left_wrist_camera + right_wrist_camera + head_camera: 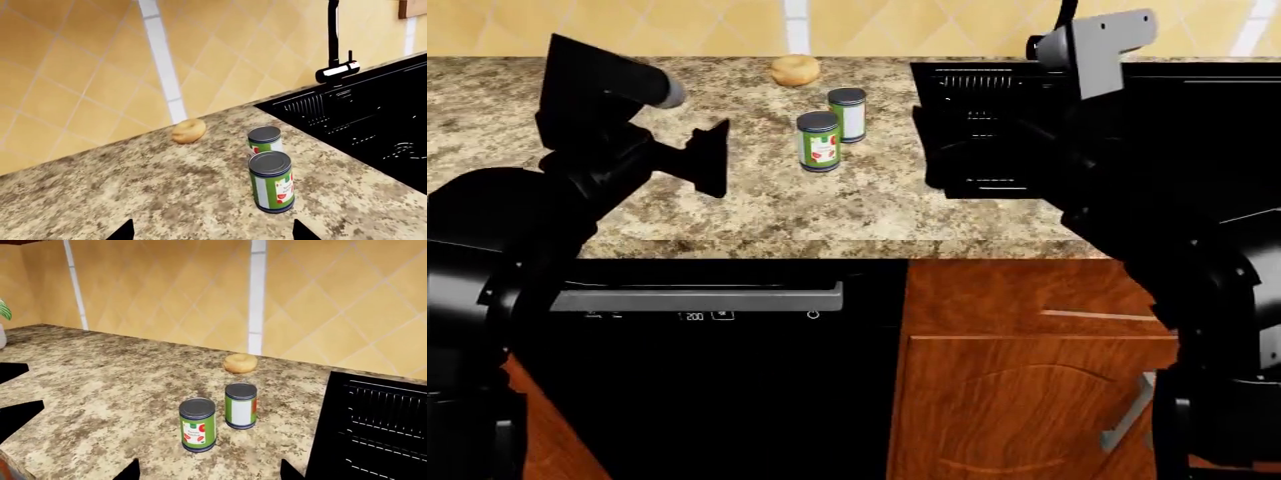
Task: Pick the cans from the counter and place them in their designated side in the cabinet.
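Note:
Two cans with dark grey tops and green, white and red labels stand upright close together on the speckled granite counter [827, 205]. In the head view the nearer can [818, 141] is in front of the farther can [847, 114]. My left gripper [711, 160] hovers open and empty to their left, and its wrist view shows the near can [271, 181] and far can [265, 139] ahead of its wide-apart fingertips [123, 231]. My right gripper [208, 471] is open and empty on the sink side, facing the near can [197, 424] and far can [241, 405].
A tan bagel-like lump [795, 70] lies behind the cans by the tiled backsplash. A black inset sink [1094, 120] with a dark faucet [335, 45] is right of them. Below the counter edge are a black dishwasher [694, 300] and a wooden cabinet door [1028, 380].

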